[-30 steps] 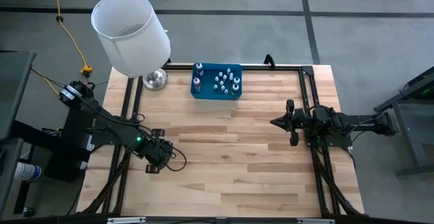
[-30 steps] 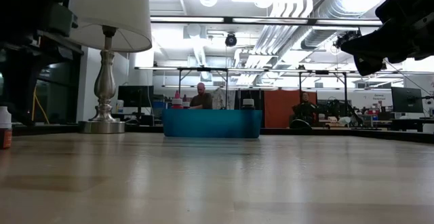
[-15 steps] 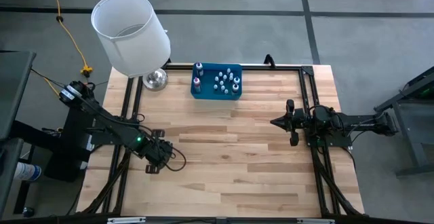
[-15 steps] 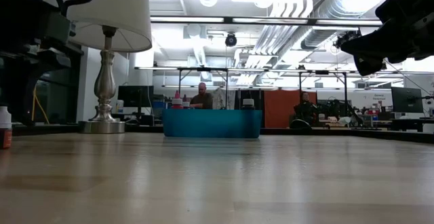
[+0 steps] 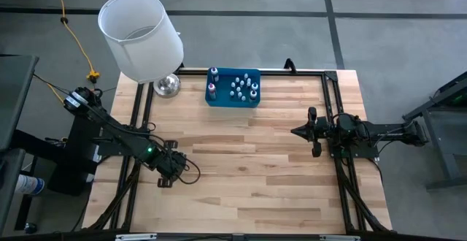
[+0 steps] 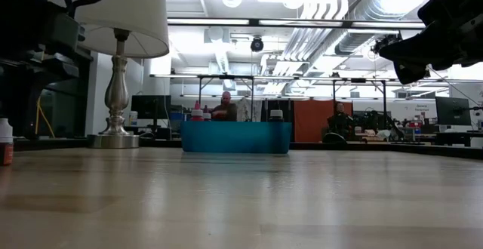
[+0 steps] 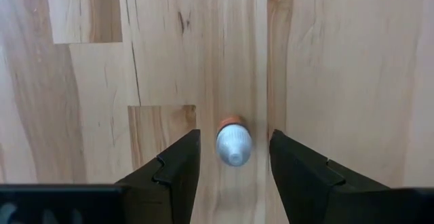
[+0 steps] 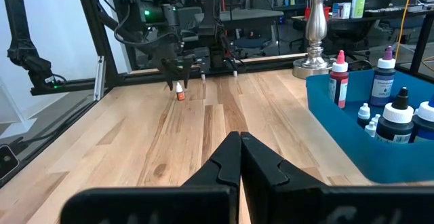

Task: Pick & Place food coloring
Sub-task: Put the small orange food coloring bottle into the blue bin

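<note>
My left gripper (image 7: 234,166), fingers spread, straddles an upright food coloring bottle (image 7: 233,141) near the table's left edge; I should lower squarely, then close. Right gripper (image 8: 239,157) waits shut

Both arms are matte black, built of blocky segments joined by round housings. Behind the left gripper (image 5: 163,180), a small green light glows on the wrist and a thin black cable loops beside it. Its fingers (image 7: 173,166) are dark, angular wedges with stepped inner edges. The right gripper (image 5: 294,131) tapers to a narrow black point ahead of a bulkier wrist block.
</note>
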`<state>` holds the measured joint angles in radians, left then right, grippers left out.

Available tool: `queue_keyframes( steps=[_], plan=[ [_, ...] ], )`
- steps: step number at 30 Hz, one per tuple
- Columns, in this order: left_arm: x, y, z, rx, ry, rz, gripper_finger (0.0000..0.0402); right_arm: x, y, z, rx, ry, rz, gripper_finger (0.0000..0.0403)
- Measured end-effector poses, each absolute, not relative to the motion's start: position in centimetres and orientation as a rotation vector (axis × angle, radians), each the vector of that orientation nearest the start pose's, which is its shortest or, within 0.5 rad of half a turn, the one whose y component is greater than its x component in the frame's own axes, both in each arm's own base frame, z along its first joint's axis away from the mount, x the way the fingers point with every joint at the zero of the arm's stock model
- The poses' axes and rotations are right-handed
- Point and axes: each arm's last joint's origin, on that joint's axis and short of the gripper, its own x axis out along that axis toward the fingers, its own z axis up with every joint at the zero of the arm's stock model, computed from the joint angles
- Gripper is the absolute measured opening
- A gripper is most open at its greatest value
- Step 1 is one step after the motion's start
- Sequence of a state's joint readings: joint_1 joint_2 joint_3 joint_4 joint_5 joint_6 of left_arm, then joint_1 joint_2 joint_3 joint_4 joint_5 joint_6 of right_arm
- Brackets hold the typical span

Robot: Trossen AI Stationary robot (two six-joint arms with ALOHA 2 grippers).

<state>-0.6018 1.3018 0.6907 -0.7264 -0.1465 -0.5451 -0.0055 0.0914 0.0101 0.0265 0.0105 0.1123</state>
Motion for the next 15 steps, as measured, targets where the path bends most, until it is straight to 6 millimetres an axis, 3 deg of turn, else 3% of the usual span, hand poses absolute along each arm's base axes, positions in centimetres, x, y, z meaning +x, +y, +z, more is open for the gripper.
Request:
queue_keyframes(
  steps=[15],
  plan=[
    [17.33,-11.39,17.28,0.012,1.295,-0.023,0.0093,10.27,-0.09,16.22,0.112,0.054,-0.019,0.0000]
  ],
)
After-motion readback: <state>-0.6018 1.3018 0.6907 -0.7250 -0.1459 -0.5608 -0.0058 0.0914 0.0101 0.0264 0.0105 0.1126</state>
